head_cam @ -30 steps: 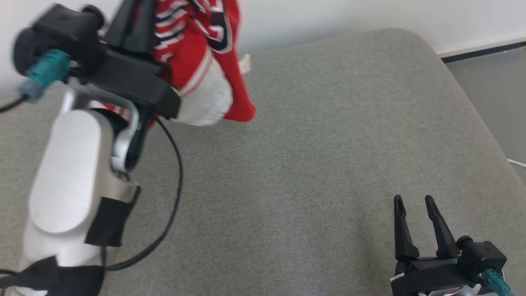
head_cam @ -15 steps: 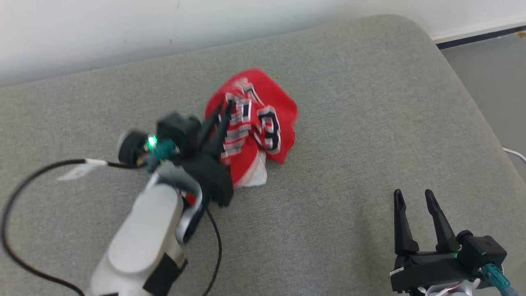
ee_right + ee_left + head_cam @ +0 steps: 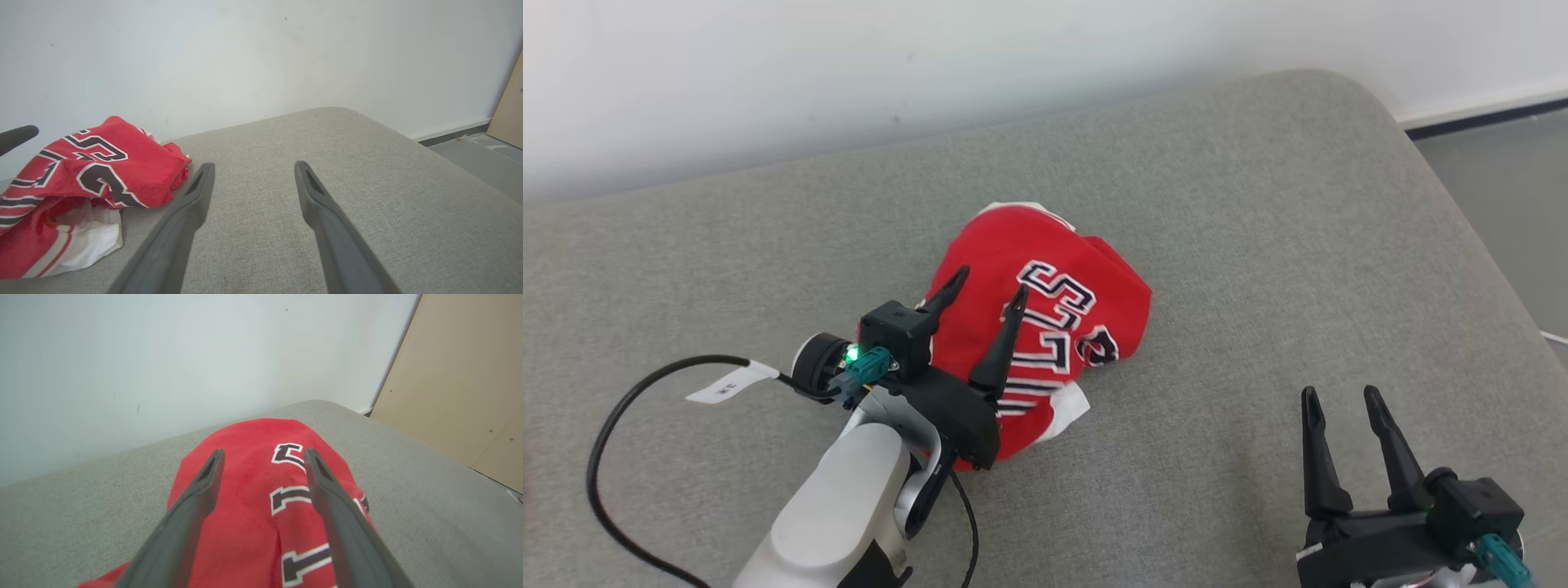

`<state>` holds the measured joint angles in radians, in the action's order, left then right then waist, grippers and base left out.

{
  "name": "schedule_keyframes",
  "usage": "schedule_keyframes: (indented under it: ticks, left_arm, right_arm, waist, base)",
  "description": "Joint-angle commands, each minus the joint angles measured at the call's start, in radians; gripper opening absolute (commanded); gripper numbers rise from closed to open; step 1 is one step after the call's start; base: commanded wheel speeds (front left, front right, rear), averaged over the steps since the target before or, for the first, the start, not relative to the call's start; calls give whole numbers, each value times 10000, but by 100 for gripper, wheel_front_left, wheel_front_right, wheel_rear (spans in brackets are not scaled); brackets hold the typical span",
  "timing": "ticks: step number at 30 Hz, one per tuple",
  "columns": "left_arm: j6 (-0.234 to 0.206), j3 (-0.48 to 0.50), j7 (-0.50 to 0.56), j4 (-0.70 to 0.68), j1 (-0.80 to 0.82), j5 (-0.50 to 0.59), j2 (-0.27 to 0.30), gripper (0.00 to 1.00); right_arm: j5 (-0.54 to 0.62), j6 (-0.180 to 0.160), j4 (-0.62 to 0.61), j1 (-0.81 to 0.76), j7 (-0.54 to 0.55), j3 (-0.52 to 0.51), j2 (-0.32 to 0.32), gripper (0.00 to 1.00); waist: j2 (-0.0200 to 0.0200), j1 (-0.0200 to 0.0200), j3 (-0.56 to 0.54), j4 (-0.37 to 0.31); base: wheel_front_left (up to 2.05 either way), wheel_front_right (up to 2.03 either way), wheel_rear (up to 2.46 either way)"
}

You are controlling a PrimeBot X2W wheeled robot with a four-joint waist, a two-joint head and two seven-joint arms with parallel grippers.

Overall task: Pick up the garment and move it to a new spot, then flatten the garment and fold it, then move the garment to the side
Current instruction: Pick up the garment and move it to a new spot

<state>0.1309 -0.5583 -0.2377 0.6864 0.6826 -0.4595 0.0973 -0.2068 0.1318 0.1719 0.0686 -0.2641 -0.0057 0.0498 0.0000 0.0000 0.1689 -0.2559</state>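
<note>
Lying in a crumpled heap near the middle of the grey cushion (image 3: 1241, 245), the garment (image 3: 1086, 306) is a red jersey with black letters and numerals edged in white. Striped trim runs along one border, and a white lining shows at its near edge and again at the far one. It bulges upward instead of lying flat, with the print twisted across the top folds.

My left gripper (image 3: 991, 284) reaches over the left part of the heap from the near left. The pale forearm slants up and forward, and the fingers point toward the wall (image 3: 849, 65). They stand well apart with red cloth beneath them; whether they touch it I cannot tell. A black cable (image 3: 605, 425) loops from that wrist across the cushion.

My right gripper (image 3: 1341, 396) sits low at the near right, well apart from the jersey. Its fingers point forward and are spread wide over bare cushion.
</note>
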Motion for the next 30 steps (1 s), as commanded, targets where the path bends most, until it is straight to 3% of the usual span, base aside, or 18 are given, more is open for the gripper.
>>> schedule_keyframes:
  ticks: [1,9,19,30]
  left_arm:
    - [-8,50,-121,-105,97,-9,-11,100]
    - [-350,898,-277,-1163,-625,247,480,100]
    - [-785,2568,-274,-3235,-2900,896,1299,100]
    - [-913,4508,-275,-4727,-4902,1576,1168,100]
  right_arm:
    - [96,-21,-55,-169,-14,-16,9,100]
    - [297,-22,-210,-555,-14,-48,9,100]
    - [454,-22,-292,-916,-14,-55,7,100]
    - [552,-22,-395,-953,-14,-180,13,100]
  waist:
    - [0,0,-321,296]
    - [0,0,-878,811]
    - [0,0,-1328,1508]
    - [0,0,-1402,2014]
  base:
    - [0,0,0]
    - [0,0,0]
    - [0,0,0]
    - [0,0,0]
